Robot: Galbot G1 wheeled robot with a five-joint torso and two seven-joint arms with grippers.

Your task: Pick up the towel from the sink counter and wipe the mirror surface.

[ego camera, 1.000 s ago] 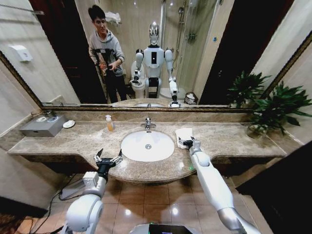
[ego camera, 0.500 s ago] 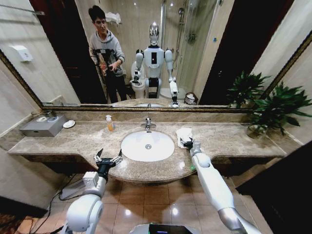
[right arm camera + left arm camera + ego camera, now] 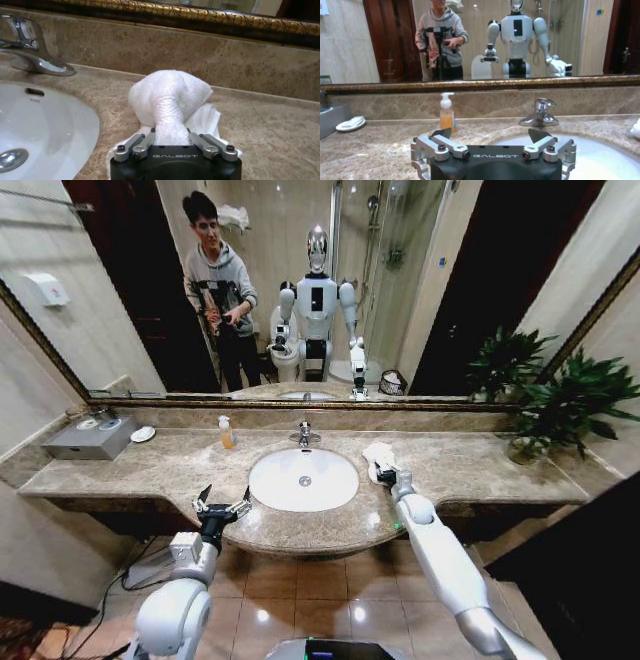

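A bathroom vanity seen from above. At far left on the sink counter (image 3: pixel 150 470) sit a grey box (image 3: pixel 85 437) and a small white soap dish (image 3: pixel 142 434). Next comes an amber soap pump bottle (image 3: pixel 226 432) near the back wall. The left gripper (image 3: pixel 222 505) hangs at the counter's front edge, just left of the oval white basin (image 3: pixel 303 479), its fingers (image 3: pixel 442 140) spread apart and holding nothing. A chrome faucet (image 3: pixel 304 434) stands behind the basin. Just right of the basin, the right gripper (image 3: pixel 381 473) is pressed together on the towel (image 3: pixel 170 101), pinching a bunched fold of the white cloth, whose lower part touches the marble. A potted green plant (image 3: pixel 555 405) stands at far right. The mirror surface (image 3: pixel 420 290) runs along the wall above the counter
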